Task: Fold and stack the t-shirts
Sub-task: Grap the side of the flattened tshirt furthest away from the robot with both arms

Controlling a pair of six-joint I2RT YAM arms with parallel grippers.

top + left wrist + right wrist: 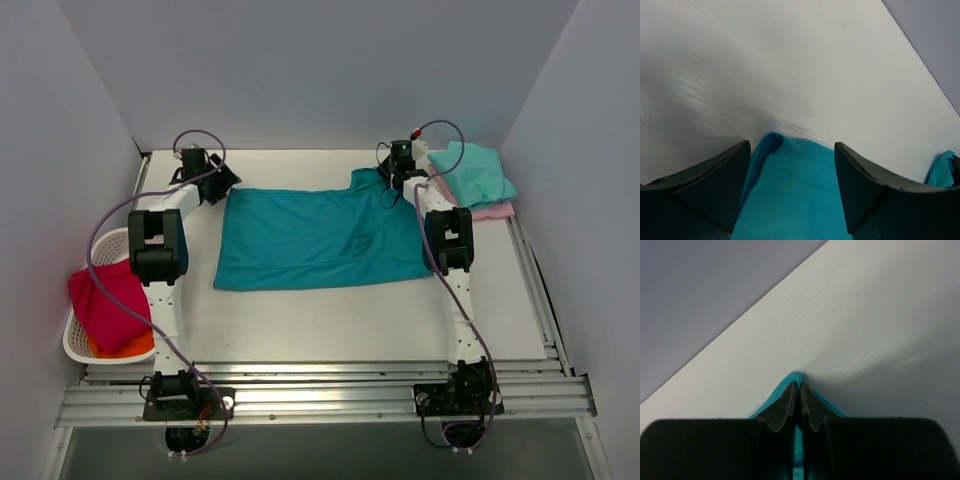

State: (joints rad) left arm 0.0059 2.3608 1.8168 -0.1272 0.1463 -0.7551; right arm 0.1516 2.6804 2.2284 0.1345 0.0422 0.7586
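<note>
The deep teal-blue t-shirt [318,238] lies spread flat across the middle of the table. My left gripper [222,183] is at its far left corner, open, with the teal cloth [790,190] lying between the fingers. My right gripper [397,183] is at the far right corner, shut on a pinch of teal cloth [798,377]. A folded mint-green t-shirt [475,172] sits on a folded pale pink t-shirt [494,211] at the far right.
A white lattice basket [92,340] with magenta [108,300] and orange [132,347] cloth stands at the left edge. Grey walls close in the back and sides. Metal rails [330,392] run along the near edge.
</note>
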